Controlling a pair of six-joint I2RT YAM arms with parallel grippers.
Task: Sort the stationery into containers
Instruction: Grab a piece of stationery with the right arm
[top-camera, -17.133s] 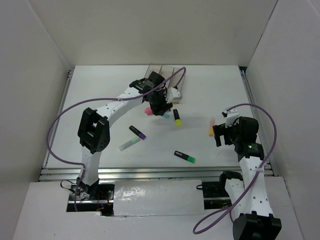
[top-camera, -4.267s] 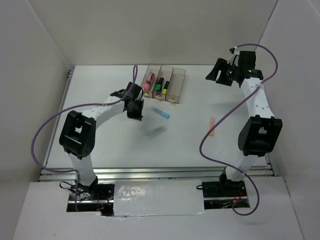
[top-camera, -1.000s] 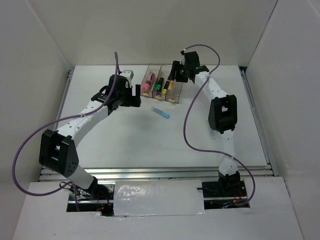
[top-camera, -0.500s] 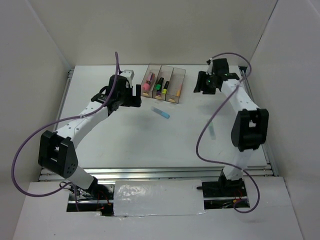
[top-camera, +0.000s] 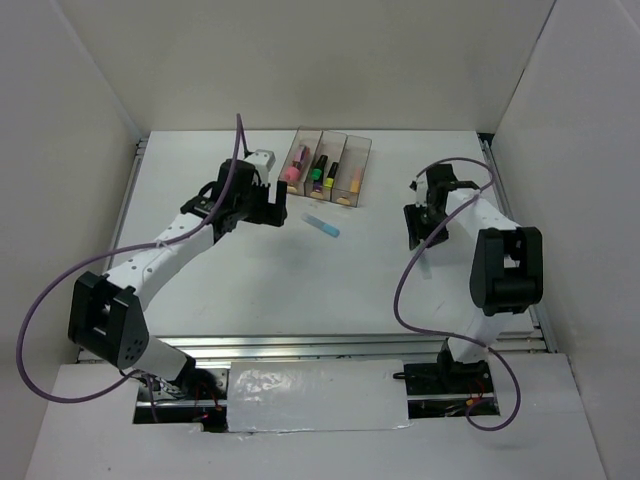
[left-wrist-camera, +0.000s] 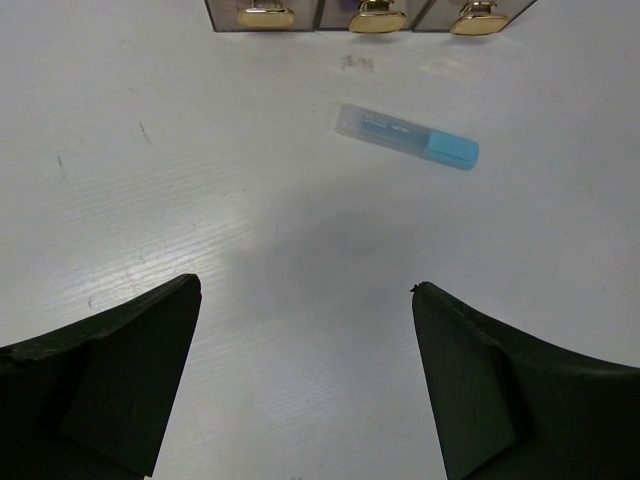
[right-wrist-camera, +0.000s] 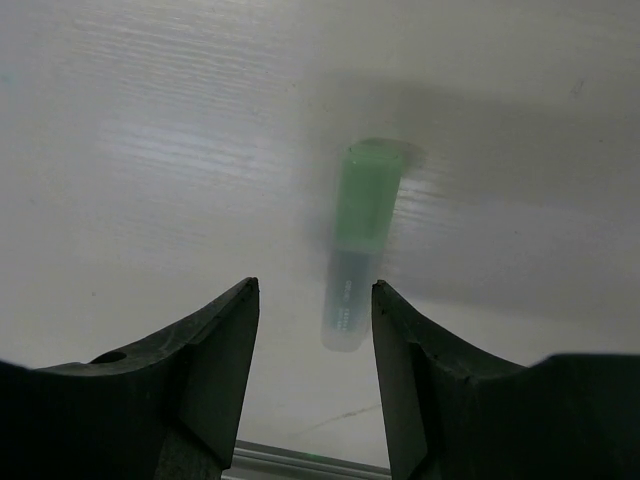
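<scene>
The white worktop (top-camera: 250, 280) carried three joined bins of smoky transparent plastic (top-camera: 358, 147) at the middle of its far edge. My left gripper (left-wrist-camera: 305, 287) gaped wide, empty. My right gripper (right-wrist-camera: 315, 287) stood narrowly parted, empty, over a blurred mint highlighter (right-wrist-camera: 362, 230) near the right edge. The left bin held a pink highlighter (top-camera: 293, 172), the middle one green- and yellow-capped black pens (top-camera: 318, 176), and the right one a peach pen (top-camera: 355, 178). A light-blue highlighter (top-camera: 322, 226) lay near the bins.

White table (top-camera: 250, 290), 3 joined bins (top-camera: 360, 148), blue pen (top-camera: 322, 226) nearby, mint pen (right-wrist-camera: 360, 240) rt
</scene>
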